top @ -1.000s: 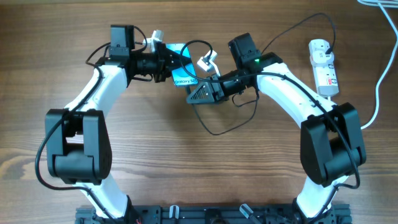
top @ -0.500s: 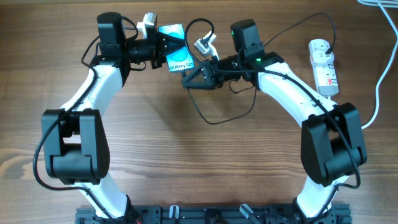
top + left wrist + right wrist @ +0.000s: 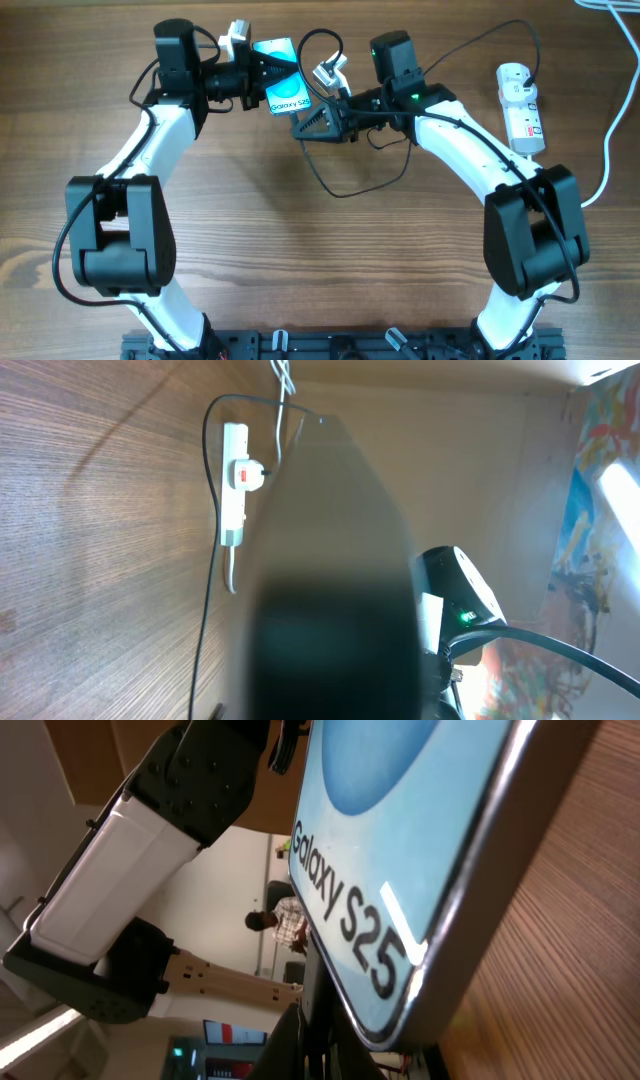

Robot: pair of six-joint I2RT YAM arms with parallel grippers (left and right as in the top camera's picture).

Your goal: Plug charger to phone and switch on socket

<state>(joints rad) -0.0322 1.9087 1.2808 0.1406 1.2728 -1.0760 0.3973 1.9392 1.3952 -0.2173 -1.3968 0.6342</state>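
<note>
My left gripper (image 3: 270, 82) is shut on the phone (image 3: 287, 93) and holds it tilted above the table's far side. The phone fills the left wrist view as a dark blur (image 3: 330, 590), and its "Galaxy S25" end shows in the right wrist view (image 3: 400, 830). My right gripper (image 3: 306, 125) is shut on the charger plug right at the phone's lower end; its fingers (image 3: 325, 1030) sit under that edge, and the plug tip is hidden. The black charger cable (image 3: 345, 193) loops across the table. The white socket (image 3: 522, 118) lies far right with the white adapter (image 3: 513, 76) in it.
A thick white cord (image 3: 608, 140) runs along the right edge of the table. The socket also shows in the left wrist view (image 3: 233, 500) with the black cable beside it. The left arm's body (image 3: 170, 810) shows beyond the phone in the right wrist view.
Over the last second both grippers moved up and toward the far side with the phone and plug held together. Almost nothing has moved in the last half second.
</note>
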